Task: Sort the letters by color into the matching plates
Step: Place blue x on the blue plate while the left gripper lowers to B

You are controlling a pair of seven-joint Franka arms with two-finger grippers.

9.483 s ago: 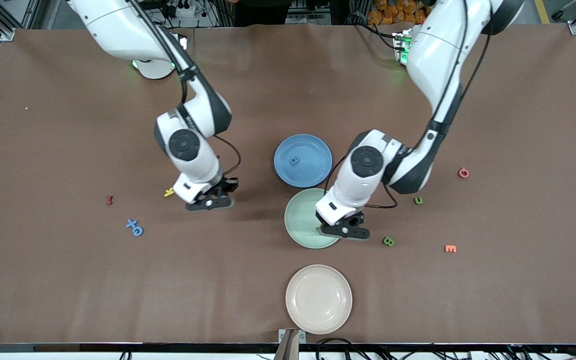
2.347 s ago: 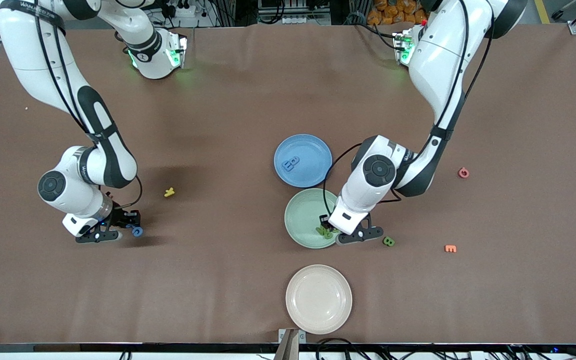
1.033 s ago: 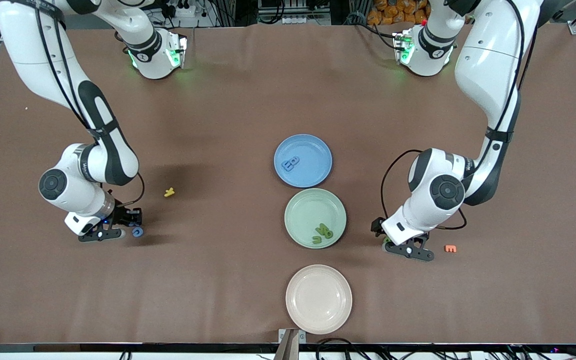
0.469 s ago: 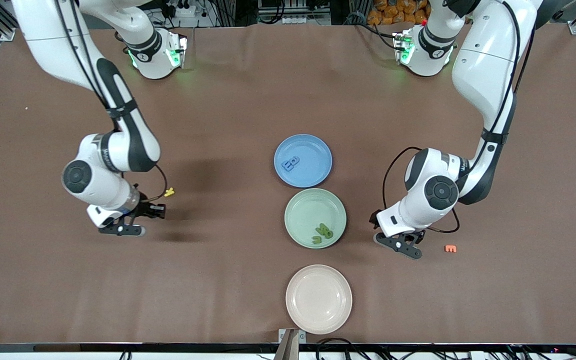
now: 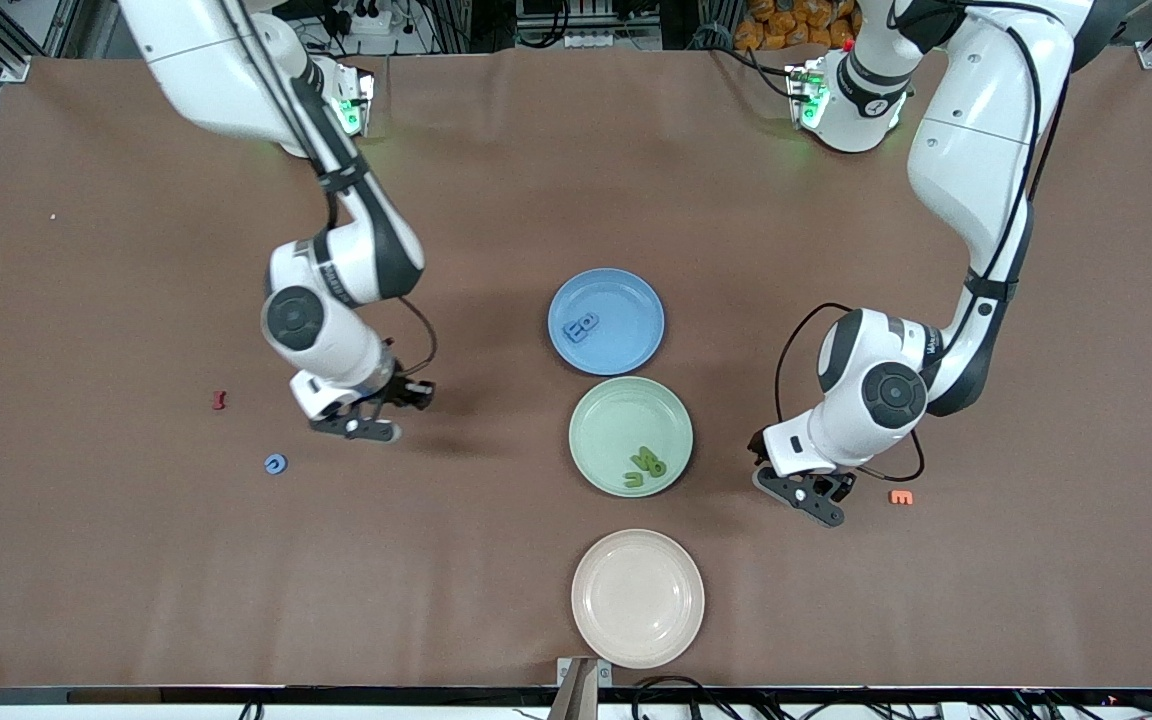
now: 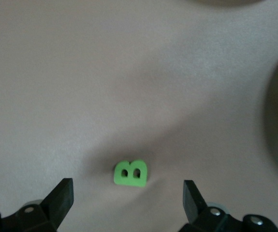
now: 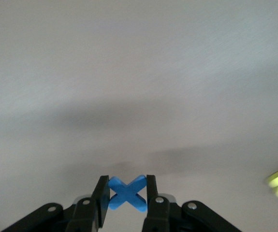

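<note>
Since a moment ago your right gripper (image 5: 376, 415) has lifted away from the blue ring-shaped letter (image 5: 276, 463) and swung toward the plates, carrying the blue X letter (image 7: 127, 193) clamped between its fingers. It now hangs over bare table, roughly between the ring letter and the green plate (image 5: 604, 400), with the dark red letter (image 5: 219, 400) well off toward the right arm's end.

Your left gripper (image 5: 808, 493) has settled low over the green B letter (image 6: 131, 173), jaws spread wide to either side of it and not yet touching. The B lies flat on the table near the green plate; the orange letter (image 5: 901, 496) sits just beside your left gripper.

You are mid-carry on one side and at the pre-grasp on the other. The blue plate (image 5: 626, 295) holds two blue letters (image 5: 581, 324), the green plate three green letters (image 5: 647, 464). Next, bring the X over the blue plate and release; lower the left fingers around the B and close squarely. The beige plate (image 5: 637, 598) takes nothing.
</note>
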